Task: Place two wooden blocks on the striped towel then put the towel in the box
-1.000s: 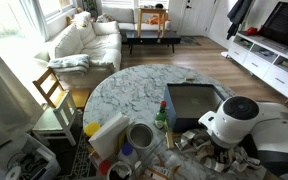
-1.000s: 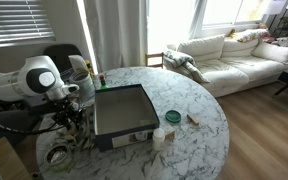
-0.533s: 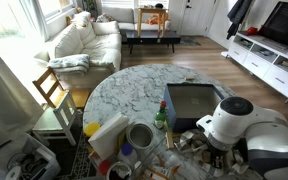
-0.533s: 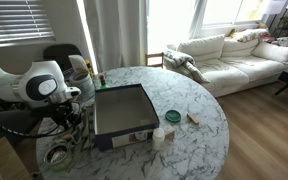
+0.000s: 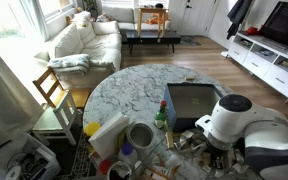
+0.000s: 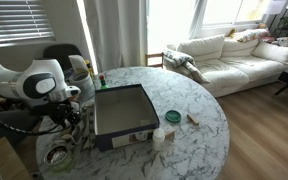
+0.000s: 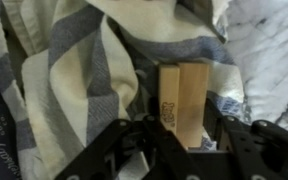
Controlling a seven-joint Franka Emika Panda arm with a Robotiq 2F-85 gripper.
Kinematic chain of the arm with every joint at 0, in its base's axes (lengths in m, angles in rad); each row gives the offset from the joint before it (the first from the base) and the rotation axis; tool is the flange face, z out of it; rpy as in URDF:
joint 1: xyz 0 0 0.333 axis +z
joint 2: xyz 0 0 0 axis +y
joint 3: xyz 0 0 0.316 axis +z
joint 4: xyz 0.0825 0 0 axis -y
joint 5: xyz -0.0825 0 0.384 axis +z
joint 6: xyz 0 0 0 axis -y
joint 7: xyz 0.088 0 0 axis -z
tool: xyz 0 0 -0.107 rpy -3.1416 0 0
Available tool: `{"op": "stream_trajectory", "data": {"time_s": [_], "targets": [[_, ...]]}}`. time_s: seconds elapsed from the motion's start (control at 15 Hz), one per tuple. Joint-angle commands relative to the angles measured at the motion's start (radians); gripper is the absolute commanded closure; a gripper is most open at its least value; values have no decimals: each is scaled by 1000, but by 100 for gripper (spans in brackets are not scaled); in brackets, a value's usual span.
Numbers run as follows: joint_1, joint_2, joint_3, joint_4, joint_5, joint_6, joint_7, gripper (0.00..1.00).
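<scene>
In the wrist view a pale wooden block [image 7: 184, 100] stands between the fingers of my gripper [image 7: 182, 135], which look closed against its sides. Under and around it lies the crumpled white and blue-grey striped towel [image 7: 74, 70]. In both exterior views the arm is bent low at the cluttered end of the round marble table, and the gripper itself is mostly hidden there [image 6: 70, 118]. The open dark box [image 5: 192, 100] sits on the table beside the arm and shows in both exterior views [image 6: 119, 108]. A small wooden piece [image 6: 193, 119] lies on the marble, apart from the arm.
A green bottle [image 5: 161, 118], a grey bowl [image 5: 141, 134] and a yellow-white packet [image 5: 106, 130] crowd the table edge near the arm. A green round lid [image 6: 172, 117] and a white bottle [image 6: 159, 135] stand by the box. A wooden chair [image 5: 52, 92] is beside the table.
The arm has dropped a little lower toward the clutter at the table's end over the last second. The box and the items on the table have not moved.
</scene>
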Motion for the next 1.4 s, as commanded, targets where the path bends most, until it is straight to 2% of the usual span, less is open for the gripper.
{"op": "stream_trajectory", "data": {"time_s": [0.0,0.4,0.47,0.53,0.6,0.87,0.93,1.2,1.33], "targets": [[16,-67,-36,-12,-135,-73,78,81],[-6,-111,-43,-7,-407,-89,269,81],[-10,-105,-42,-8,-442,-88,304,68],[-11,-103,-41,-9,-463,-90,327,31],[-10,-107,-40,-12,-468,-89,338,29],[5,-151,-26,-12,-374,-125,278,1],[10,-166,-21,-10,-360,-144,276,0],[38,-192,6,8,-189,-195,253,0],[38,-189,22,22,-163,-176,335,0]]}}
